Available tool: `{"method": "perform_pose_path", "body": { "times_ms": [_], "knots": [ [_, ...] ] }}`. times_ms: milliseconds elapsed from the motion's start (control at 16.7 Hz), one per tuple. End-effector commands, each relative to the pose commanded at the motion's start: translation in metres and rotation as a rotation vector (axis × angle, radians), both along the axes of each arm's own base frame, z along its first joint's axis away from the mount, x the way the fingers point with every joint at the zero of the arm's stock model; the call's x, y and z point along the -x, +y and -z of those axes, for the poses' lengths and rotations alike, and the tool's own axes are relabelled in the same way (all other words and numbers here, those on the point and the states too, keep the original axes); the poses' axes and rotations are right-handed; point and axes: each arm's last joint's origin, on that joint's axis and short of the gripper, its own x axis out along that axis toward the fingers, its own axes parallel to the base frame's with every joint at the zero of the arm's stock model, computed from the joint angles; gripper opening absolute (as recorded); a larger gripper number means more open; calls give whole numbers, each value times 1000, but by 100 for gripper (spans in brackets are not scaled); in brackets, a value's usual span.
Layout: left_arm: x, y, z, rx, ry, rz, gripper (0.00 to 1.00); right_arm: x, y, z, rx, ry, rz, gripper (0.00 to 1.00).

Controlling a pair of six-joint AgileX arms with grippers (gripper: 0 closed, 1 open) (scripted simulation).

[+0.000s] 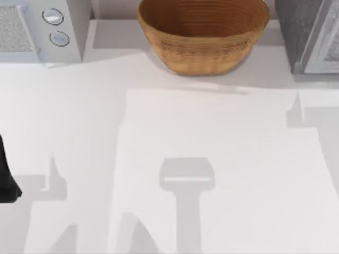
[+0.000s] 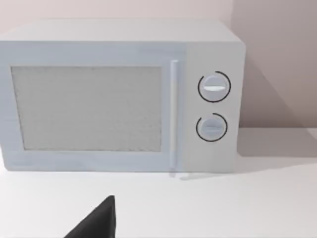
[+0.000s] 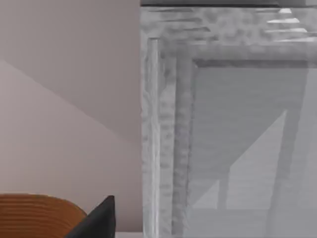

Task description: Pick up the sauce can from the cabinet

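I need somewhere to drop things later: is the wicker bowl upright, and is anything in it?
Upright: the wicker bowl rests on its base against the table's back edge, mouth up. The inside that shows is bare weave; its far part is out of frame.

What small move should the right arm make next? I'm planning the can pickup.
Probably ease the right gripper toward the cabinet opening: its wrist view faces the cabinet beside the wicker bowl, and no can is visible yet. The left arm sits at the table's left edge.

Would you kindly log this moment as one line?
left arm: table's left edge | bowl: rear centre | microwave: door shut | cabinet: rear right
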Motion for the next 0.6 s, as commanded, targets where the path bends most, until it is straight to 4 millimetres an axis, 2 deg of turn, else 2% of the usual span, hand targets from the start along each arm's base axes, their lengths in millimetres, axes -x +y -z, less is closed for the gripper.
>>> {"method": "perform_pose_path", "body": {
  "times_ms": [180,300,420,600],
  "knots": [
    [0,0,0,0,0,0,100,-33,9,-54,0,-5,2,100],
    [0,0,0,0,0,0,100,-54,16,-82,-1,-11,2,100],
    [0,0,0,0,0,0,100,-73,22,-103,-3,-19,0,100],
    [0,0,0,0,0,0,100,-92,30,-121,-6,-26,-2,100]
  ]
}}
